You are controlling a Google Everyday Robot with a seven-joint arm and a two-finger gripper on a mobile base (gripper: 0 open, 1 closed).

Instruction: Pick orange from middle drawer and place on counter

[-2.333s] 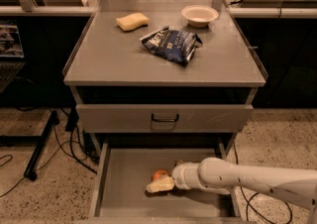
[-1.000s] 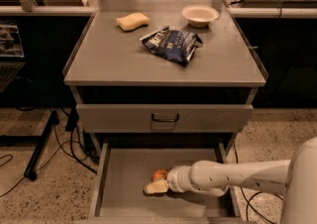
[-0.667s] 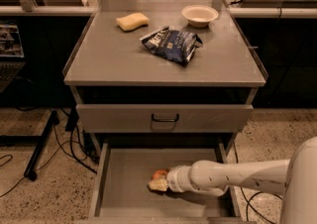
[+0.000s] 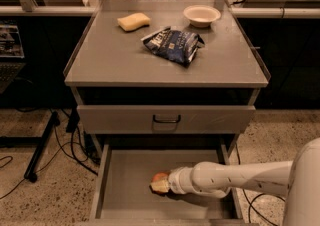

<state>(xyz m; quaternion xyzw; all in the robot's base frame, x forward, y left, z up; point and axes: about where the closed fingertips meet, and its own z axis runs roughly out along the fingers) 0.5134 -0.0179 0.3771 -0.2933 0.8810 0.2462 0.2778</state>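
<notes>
Gripper (image 4: 161,185): seen below the counter (image 4: 120,55), down inside the open middle drawer (image 4: 125,180), right at the orange (image 4: 160,176); it is clenched.
Arm (image 4: 235,177): white, brought in from the right side of the counter, laid low over the drawer floor, pointed left.
Orange: found below the counter, on the drawer floor, roughly under the counter's middle, touching the gripper tip; only part of it is seen.
Middle drawer: pulled out below the counter's front edge, toward the camera; grey floor and low side walls are seen.
Drawer front (image 4: 125,118): grey, closed, black handle (image 4: 166,119) centred; set just under the counter, above the open drawer.
Counter: grey flat top, low rims along the sides.
Sponge (image 4: 133,21): pale yellow, laid on the counter, far-left part.
Bowl (image 4: 201,15): white, upright, set on the counter, far-right part.
Chip bag (image 4: 172,44): dark blue, crumpled, laid near the counter's middle, nearer the front than sponge and bowl.
Cables (image 4: 65,145): black, trailed on the speckled floor left of the counter.
</notes>
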